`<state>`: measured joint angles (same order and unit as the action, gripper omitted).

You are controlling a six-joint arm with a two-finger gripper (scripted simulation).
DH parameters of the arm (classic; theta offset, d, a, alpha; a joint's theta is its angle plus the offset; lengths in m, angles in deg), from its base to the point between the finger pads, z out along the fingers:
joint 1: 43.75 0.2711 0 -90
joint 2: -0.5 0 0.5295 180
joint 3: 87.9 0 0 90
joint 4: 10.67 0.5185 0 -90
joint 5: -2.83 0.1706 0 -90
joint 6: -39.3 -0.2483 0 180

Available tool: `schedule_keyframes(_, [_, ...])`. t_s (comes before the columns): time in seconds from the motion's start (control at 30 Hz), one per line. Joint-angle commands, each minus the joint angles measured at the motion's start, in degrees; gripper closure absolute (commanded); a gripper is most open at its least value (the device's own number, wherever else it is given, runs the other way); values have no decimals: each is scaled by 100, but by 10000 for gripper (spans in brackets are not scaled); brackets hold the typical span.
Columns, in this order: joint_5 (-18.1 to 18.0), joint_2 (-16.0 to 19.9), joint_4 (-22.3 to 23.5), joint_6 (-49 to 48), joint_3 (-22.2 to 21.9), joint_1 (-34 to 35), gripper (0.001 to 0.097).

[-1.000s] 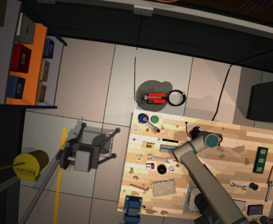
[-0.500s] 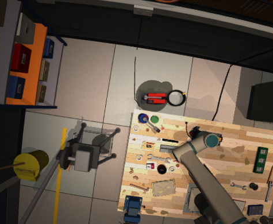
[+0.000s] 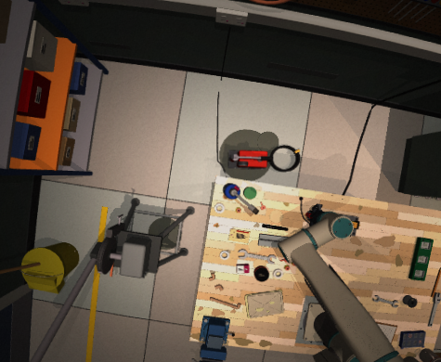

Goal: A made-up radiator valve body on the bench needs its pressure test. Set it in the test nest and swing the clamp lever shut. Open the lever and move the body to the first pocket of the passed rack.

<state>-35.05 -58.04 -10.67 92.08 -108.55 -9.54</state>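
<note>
The green passed rack (image 3: 421, 258) lies near the bench's right end, to the right of the test nest (image 3: 239, 191) and its thin black-knobbed lever (image 3: 247, 203) at the middle rear. My gripper (image 3: 314, 215) sits at the end of the arm over the middle rear of the bench, closed on the valve body, which the wrist joint mostly hides from above. Only a dark and red bit shows there.
The bench's left edge runs by the blue and green round things, with a tripod (image 3: 136, 246) on the floor beyond. Washers, a spanner (image 3: 253, 255), a black round part (image 3: 261, 273), a grey plate (image 3: 263, 303) and a blue vise (image 3: 214, 332) crowd the left half.
</note>
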Motion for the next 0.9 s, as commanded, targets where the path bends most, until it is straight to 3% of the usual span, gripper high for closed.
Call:
schedule_keyframes(0.0, [0,-3,-1,0,2,0,901])
schedule_keyframes(0.3, [-1,-3,-1,0,2,0,901])
schedule_keyframes(0.87, [-1,-3,-1,0,2,0,566])
